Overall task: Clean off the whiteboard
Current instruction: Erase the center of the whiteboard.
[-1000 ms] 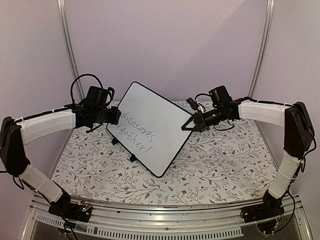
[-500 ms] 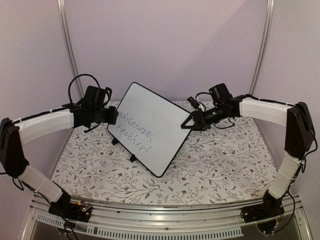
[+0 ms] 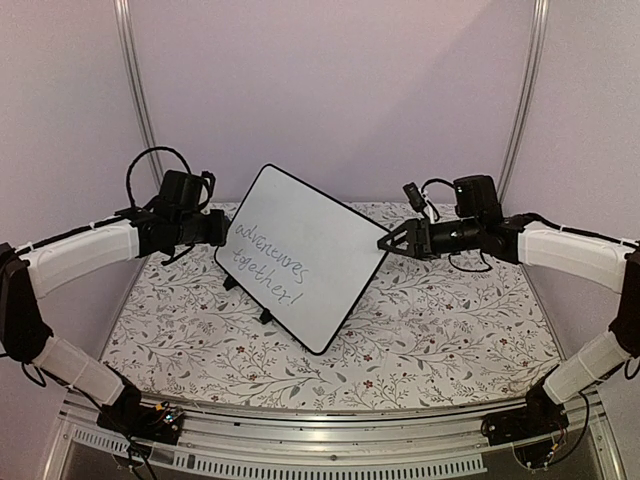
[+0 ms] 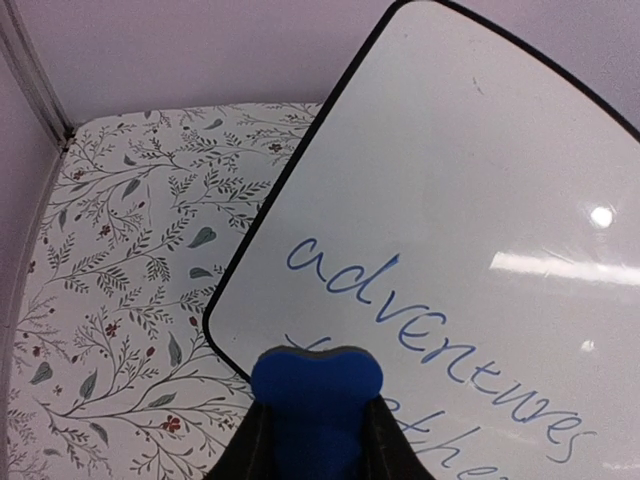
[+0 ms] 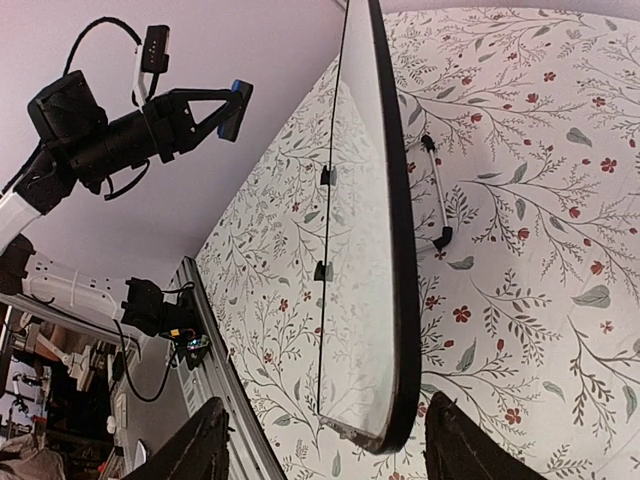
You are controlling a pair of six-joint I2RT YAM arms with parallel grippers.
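My left gripper (image 3: 222, 228) is clenched on the blue eraser (image 4: 315, 385), just beside the whiteboard's (image 3: 300, 255) left edge. The board stands tilted mid-tabletop (image 3: 450, 320), with handwriting on it. My right gripper (image 3: 385, 243) is spread wide near the board's right edge.

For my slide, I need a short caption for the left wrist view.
Left end effector holding blue eraser before the handwritten whiteboard.

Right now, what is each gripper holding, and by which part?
The left gripper pinches the blue eraser by its two sides. The right gripper is open and holds nothing.
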